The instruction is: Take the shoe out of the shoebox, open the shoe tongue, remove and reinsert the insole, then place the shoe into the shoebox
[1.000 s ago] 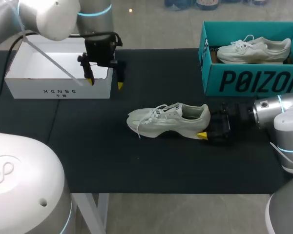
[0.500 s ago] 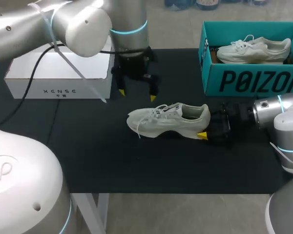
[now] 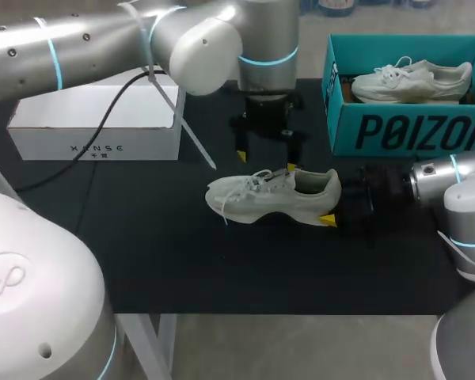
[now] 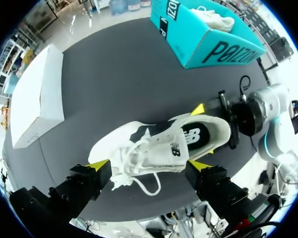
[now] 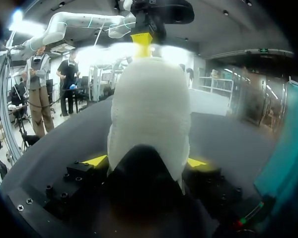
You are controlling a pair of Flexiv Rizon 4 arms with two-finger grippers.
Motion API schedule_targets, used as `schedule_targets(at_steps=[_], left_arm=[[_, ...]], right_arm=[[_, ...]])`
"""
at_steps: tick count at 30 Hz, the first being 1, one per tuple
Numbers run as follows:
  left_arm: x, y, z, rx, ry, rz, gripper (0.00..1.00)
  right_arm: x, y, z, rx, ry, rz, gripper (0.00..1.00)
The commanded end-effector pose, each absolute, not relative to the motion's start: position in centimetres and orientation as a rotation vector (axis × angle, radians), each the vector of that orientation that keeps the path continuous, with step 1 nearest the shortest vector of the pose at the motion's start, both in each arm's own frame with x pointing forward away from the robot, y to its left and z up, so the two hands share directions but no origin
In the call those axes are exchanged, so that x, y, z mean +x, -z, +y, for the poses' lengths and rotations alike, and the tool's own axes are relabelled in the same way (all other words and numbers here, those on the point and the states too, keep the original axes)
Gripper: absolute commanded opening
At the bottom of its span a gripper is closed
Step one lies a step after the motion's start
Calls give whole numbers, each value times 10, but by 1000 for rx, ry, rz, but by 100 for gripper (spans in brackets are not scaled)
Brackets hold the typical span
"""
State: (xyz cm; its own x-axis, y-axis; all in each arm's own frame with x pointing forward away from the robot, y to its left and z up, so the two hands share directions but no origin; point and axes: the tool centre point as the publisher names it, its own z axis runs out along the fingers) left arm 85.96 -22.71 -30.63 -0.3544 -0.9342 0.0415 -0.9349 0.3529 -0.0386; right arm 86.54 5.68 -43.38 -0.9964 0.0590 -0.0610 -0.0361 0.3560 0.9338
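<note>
My right end effector is clamping the shoe at centre frame, well inside the table edges; my left end effector is hovering above, spread apart.

A dark-topped table carries three things. A white box sits far left and a teal shoebox far right, well apart. A pale shoe stands on its sole mid-table, toe pointing left.

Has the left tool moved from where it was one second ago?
Yes. The left tool has gone away from the white box, to the right across the table, and now hangs just above the shoe.
</note>
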Motion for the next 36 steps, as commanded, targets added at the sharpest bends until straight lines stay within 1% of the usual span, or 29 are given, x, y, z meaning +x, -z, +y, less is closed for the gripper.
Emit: schedule_targets(at_steps=[1,16,29,30,31,32,33,36], left_arm=[[857,317,-259,1795,22,-2593,100],[855,334,-243,2064,165,-2513,100],[853,344,-229,2112,215,-2502,100],[854,343,-228,2113,207,-2505,86],[854,341,-228,2112,202,-2510,49],[854,340,-228,2113,198,-2515,31],[855,339,-227,2112,190,-2521,0],[856,335,-225,2111,184,-2532,0]], right_arm=[[865,437,60,24,-1733,2519,0],[865,437,60,24,-1733,2519,0],[865,437,60,24,-1733,2519,0],[865,437,60,24,-1733,2519,0],[865,437,60,24,-1733,2519,0],[865,437,60,24,-1733,2519,0],[865,437,60,24,-1733,2519,0],[865,437,60,24,-1733,2519,0]])
